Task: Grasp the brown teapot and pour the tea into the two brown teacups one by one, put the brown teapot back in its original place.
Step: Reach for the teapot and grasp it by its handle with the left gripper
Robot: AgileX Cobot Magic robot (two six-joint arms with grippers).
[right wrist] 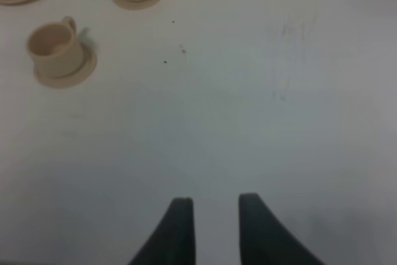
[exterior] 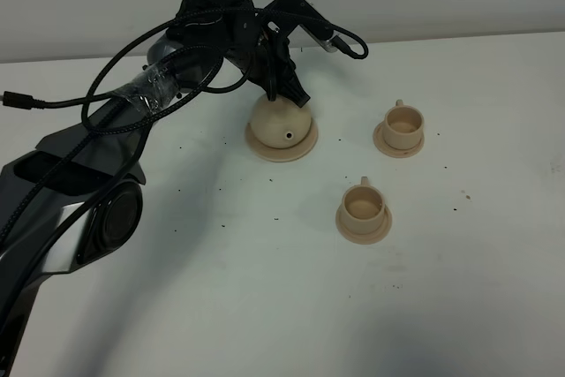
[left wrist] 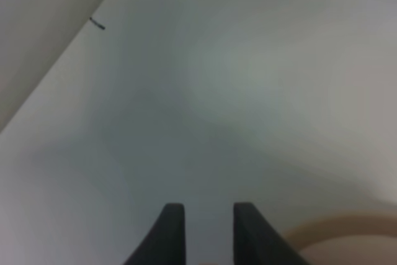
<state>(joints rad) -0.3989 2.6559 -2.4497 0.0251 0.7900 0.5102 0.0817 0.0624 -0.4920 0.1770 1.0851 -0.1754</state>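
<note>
The left gripper [left wrist: 209, 206] shows two dark fingertips narrowly apart with only blurred table between them. Whether anything is clamped nearer the palm, I cannot tell. From the high camera this gripper [exterior: 284, 93] sits on top of the brown teapot [exterior: 281, 123], hiding its lid and handle. The teapot stands upright on the wide saucer [exterior: 305, 146], spout hole facing the camera. A tan blur [left wrist: 347, 243] beside the fingers in the left wrist view is probably this pot or saucer.

The right gripper [right wrist: 215, 198] has its tips apart over bare white table [right wrist: 260, 122], holding nothing. The two brown teacups [exterior: 404, 123] [exterior: 362, 205] stand on small saucers, right of the teapot and well clear of both grippers.
</note>
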